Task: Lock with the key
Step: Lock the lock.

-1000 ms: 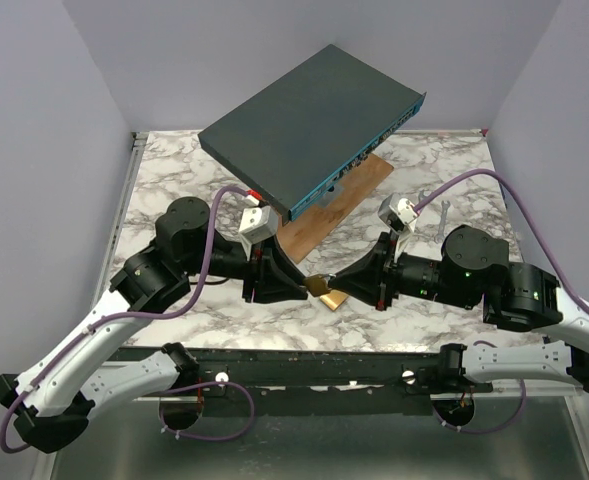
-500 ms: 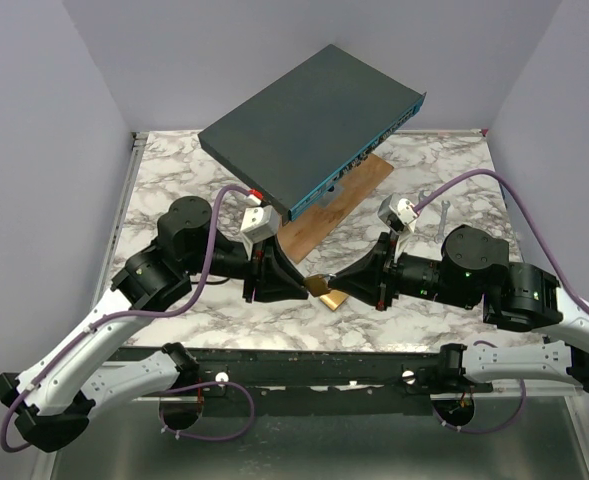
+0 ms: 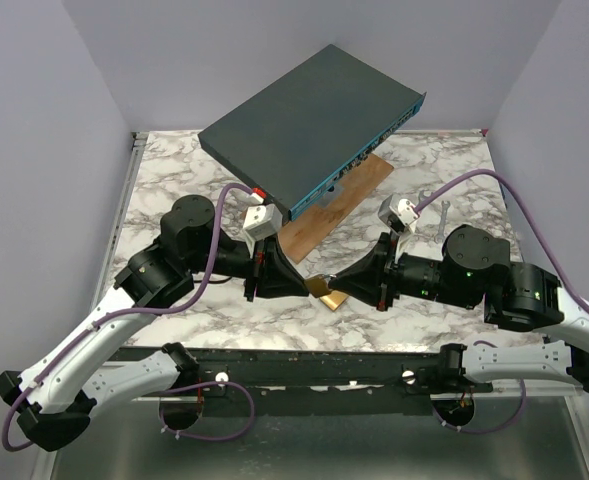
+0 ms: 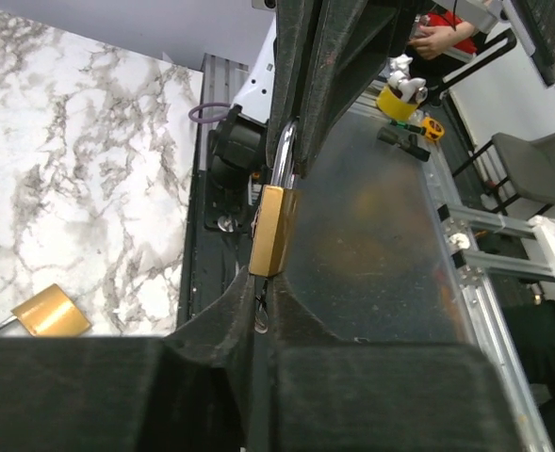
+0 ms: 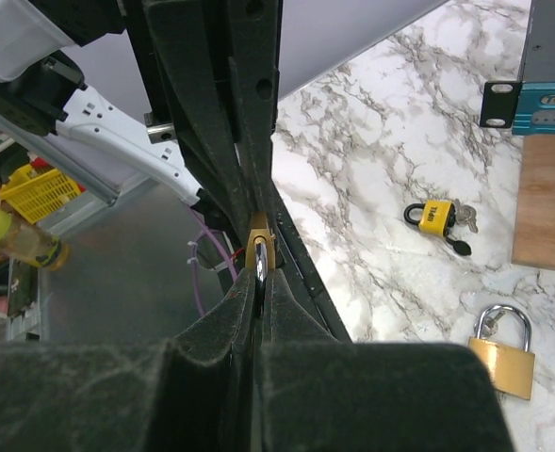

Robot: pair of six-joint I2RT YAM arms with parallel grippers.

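Observation:
A brass padlock (image 3: 318, 284) hangs in the air between my two grippers, above the table's front edge. My right gripper (image 3: 334, 283) is shut on its steel shackle (image 5: 259, 273), with the brass body (image 5: 259, 237) just beyond the fingertips. My left gripper (image 3: 302, 285) is shut on the key (image 4: 260, 315), which sits in the bottom of the padlock body (image 4: 272, 231). In the left wrist view the shackle (image 4: 286, 155) runs up into the right gripper's fingers. Only the key's ring shows between my left fingers.
A second brass padlock (image 5: 503, 363) lies on the marble just under the grippers and also shows in the left wrist view (image 4: 51, 313). A yellow padlock with keys (image 5: 434, 217) lies further in. A dark flat box (image 3: 314, 125) rests on a wooden board (image 3: 339, 205). A wrench (image 3: 429, 205) lies at the right.
My left wrist has shifted slightly to the right and turned a little. The padlock stays held between both grippers. The right arm has not moved.

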